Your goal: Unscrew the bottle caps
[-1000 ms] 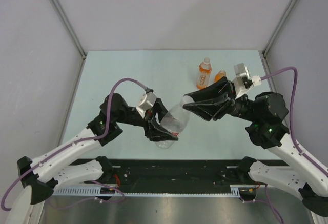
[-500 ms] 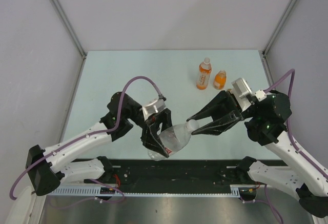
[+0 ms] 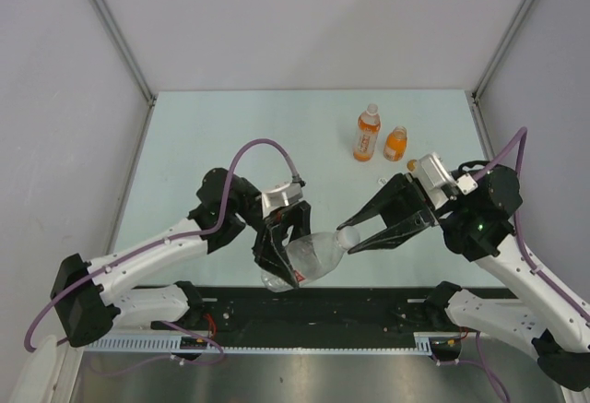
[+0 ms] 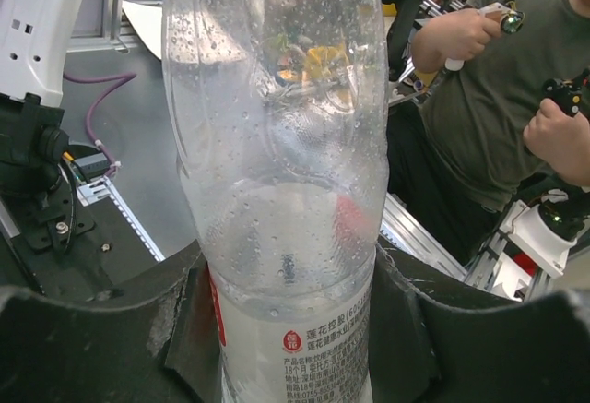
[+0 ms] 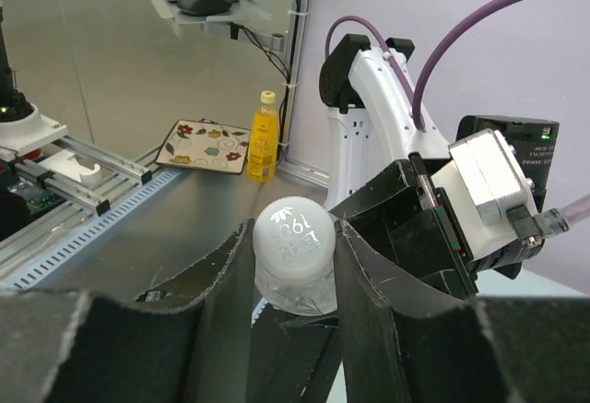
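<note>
Bottle work is going on at the near edge of the pale green table [image 3: 230, 136]; the left gripper [image 3: 284, 257] is clamped round the body of a clear plastic bottle with a white-red label [image 3: 318, 251], which hangs tilted, almost flat, above that edge with its neck towards the right; the right gripper [image 3: 348, 236] is pinched narrow on that bottle's round white screw cap [image 5: 293, 234], squeezing it from both sides.

Towards the far right corner a taller plastic bottle of orange drink [image 3: 367, 137] stands upright under its white cap [image 3: 371, 108]; just beside it is a short squat orange bottle [image 3: 395, 145] with an orange cap [image 3: 401, 130]; both are well apart from the held bottle, though the squat one is near the right arm [image 3: 479, 219].

From above, the gripped cap is only a pale dot; the right wrist view shows its embossed top and the left gripper's black jaws behind it, plus a yellow bottle [image 5: 263, 136] and a flowered mat [image 5: 203, 145] in the room beyond; the left wrist view shows droplets inside the clear bottle, printed label text, and a person in an olive shirt [image 4: 498, 80].
</note>
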{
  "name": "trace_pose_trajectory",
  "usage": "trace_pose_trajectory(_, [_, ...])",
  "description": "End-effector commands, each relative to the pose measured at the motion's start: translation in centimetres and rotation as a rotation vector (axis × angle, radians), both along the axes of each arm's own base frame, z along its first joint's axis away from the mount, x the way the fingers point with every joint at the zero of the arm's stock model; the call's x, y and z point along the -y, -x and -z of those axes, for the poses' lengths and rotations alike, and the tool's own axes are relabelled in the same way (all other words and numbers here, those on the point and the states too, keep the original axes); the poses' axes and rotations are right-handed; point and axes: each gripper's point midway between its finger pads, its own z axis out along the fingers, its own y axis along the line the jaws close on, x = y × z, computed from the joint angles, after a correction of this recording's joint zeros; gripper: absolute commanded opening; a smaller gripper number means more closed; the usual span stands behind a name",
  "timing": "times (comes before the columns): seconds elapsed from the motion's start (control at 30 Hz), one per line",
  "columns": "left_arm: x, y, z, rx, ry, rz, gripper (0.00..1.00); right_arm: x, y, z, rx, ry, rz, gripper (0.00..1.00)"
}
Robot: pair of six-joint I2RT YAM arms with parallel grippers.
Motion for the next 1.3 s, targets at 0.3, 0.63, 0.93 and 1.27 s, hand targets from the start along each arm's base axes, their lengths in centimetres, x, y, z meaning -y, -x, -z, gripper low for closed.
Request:
trace_pose_trajectory(0.3, [1.8, -2.7, -2.8, 0.184, 0.143, -0.23, 0.0, 0.6, -2.4, 2.0, -0.201, 0.132, 0.107, 0.79])
trace_pose_trajectory(0.63, [3.0, -9.2, -3.2, 0.261, 0.117, -0.685, 0.0, 1.6, -9.8, 1.1, -0.363, 0.049, 0.548, 1.0])
trace_pose_trajectory(0.93, [-0.5, -18.5, -2.0, 0.306, 0.025, -1.301, 0.0, 3.6, -12.5, -0.1, -0.43, -0.051, 0.774, 1.0])
trace_pose_trajectory(1.27, [-2.6, -20.6, 1.0, 0.508, -0.126, -1.591, 0.0, 5.0, -16.3, -2.8, -0.735, -0.256, 0.927, 0.99])
